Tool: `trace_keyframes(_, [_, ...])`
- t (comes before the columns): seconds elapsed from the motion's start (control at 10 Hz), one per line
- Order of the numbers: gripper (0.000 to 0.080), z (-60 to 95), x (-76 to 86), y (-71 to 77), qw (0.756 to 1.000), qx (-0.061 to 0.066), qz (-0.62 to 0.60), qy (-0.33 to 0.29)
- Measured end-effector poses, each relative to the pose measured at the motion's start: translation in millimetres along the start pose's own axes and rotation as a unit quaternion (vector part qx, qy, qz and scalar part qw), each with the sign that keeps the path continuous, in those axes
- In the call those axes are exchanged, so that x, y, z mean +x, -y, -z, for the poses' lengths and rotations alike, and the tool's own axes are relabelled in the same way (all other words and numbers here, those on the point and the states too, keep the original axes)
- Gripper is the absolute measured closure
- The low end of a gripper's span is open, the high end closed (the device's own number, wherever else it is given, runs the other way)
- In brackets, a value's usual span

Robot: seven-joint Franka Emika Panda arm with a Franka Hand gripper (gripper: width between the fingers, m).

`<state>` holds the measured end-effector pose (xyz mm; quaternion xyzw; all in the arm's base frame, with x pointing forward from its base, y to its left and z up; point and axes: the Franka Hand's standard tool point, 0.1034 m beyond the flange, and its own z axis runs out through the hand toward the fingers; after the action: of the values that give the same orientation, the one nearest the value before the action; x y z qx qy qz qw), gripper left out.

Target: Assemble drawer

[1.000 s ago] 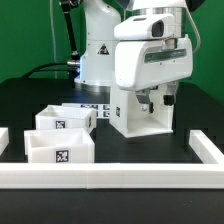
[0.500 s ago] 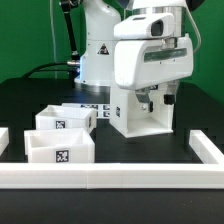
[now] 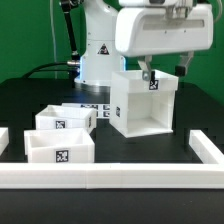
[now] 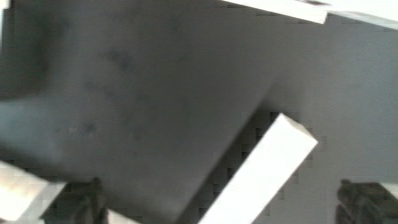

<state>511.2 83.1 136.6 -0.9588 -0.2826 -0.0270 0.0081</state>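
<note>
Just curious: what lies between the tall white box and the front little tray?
Nothing: in the exterior view, only bare black table separates the box from the front tray.

The white arm (image 3: pixel 100 45) stood at the back, and its wrist (image 3: pixel 160 32) hung high, with the claw (image 3: pixel 166 70) pointing straight down. The two dark fingers (image 4: pixel 68 202) were spread wide apart.

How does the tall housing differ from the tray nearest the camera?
The housing stands clearly taller than the front tray. The housing's open side faces the camera, whereas the front tray opens upward. The housing stands at the exterior view's right, the front tray at its left. Both are white with black-and-white tags.
</note>
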Motion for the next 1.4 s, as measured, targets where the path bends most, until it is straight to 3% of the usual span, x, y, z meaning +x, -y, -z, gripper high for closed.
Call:
trace_keyframes(0.4, [0.0150, -3.3, -3.2, 2.3, 1.000, 0.002, -0.013, 0.004])
trace_keyframes(0.7, [0.0150, 9.4, -37.3, 31.0, 0.994, -0.004, -0.111, 0.016])
trace_keyframes(1.0, [0.0150, 0.5, -63.5, 57.3, 0.990, -0.004, -0.137, 0.029])
trace_keyframes(1.1, [0.0150, -5.0, -67.3, 65.2, 0.989, -0.004, -0.144, 0.028])
trace_keyframes(1.4, [0.0150, -5.7, -68.3, 65.5, 0.989, -0.003, -0.143, 0.029])
